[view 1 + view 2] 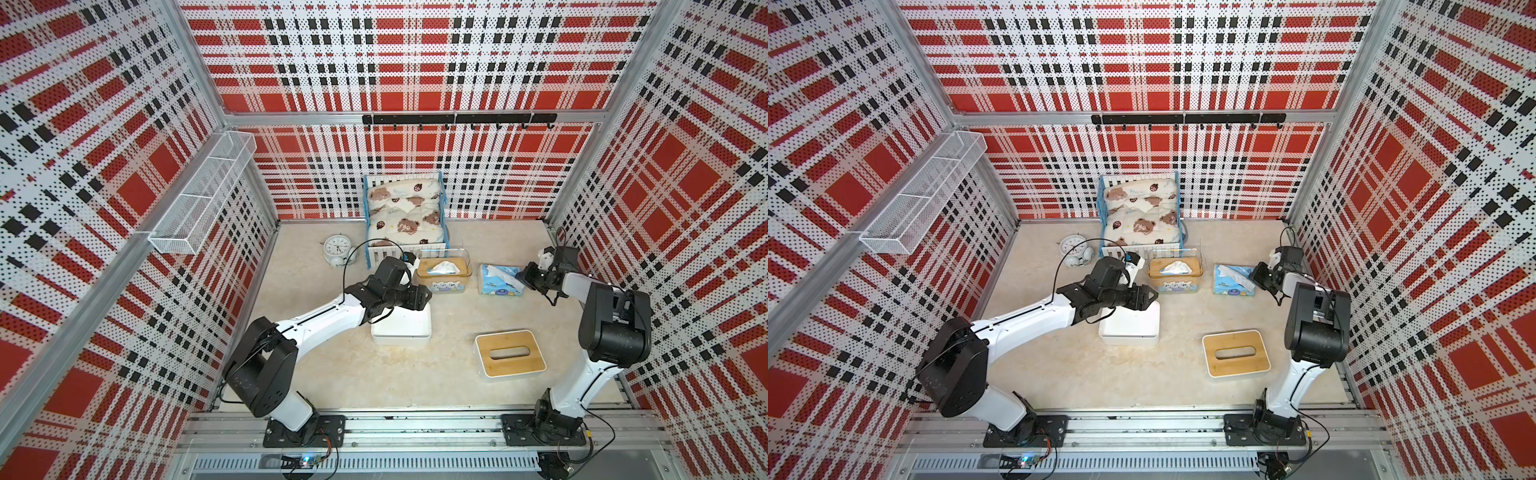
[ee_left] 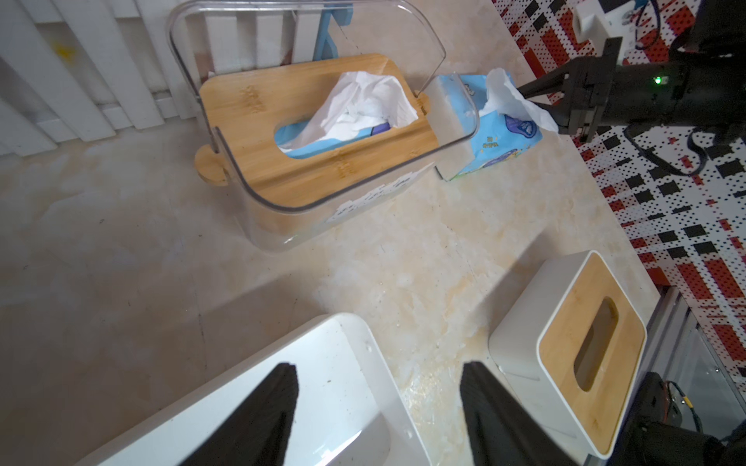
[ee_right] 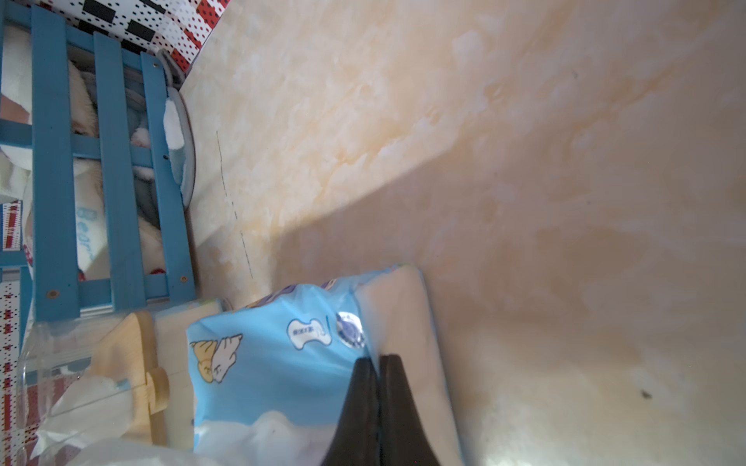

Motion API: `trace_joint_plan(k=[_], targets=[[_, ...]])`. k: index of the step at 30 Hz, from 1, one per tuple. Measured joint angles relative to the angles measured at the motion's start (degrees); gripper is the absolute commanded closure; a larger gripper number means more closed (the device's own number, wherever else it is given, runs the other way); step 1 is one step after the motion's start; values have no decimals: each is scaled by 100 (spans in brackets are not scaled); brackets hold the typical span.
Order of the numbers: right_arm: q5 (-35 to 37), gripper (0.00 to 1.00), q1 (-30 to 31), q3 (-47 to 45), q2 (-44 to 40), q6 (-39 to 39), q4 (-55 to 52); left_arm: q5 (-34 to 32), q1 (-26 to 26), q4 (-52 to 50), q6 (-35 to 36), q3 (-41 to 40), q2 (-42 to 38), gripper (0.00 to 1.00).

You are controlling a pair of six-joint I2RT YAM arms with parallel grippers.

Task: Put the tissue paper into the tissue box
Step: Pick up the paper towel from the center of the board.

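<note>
Right gripper (image 3: 377, 359) pinched shut on the tissue paper (image 3: 262, 363) under its tips; so thin a hold may slip or tear on lifting.

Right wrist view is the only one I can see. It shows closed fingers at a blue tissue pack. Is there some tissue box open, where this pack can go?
Observer: Yes. An open white box, with no lid on it, stands by the clear tissue box, on the side toward the robot.
Operator: Is the clear box beside the loose tissue pack already filled?
Observer: Yes. A blue pack shows through the slot of its bamboo lid, and a white sheet sticks up from it.
Operator: And where is the left gripper?
Observer: The left gripper hangs open over the open white box, holding nothing.
</note>
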Motion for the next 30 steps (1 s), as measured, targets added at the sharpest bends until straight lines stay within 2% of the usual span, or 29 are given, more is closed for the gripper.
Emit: trace_joint_plan(k=[7,19,24,30], targets=[[-17,100,-7,-396,-796,315,-28,2,520,-81,-15,0,-433,27],[144,100,129,-114,-2363,837,-527,173,1486,-111,-20,0,-1182,22],[339,100,870,184,-2852,1115,-767,295,2039,-291,59,46,-1331,19],[780,100,2446,232,-3141,1731,-863,-48,2533,-662,444,352,-1342,19]])
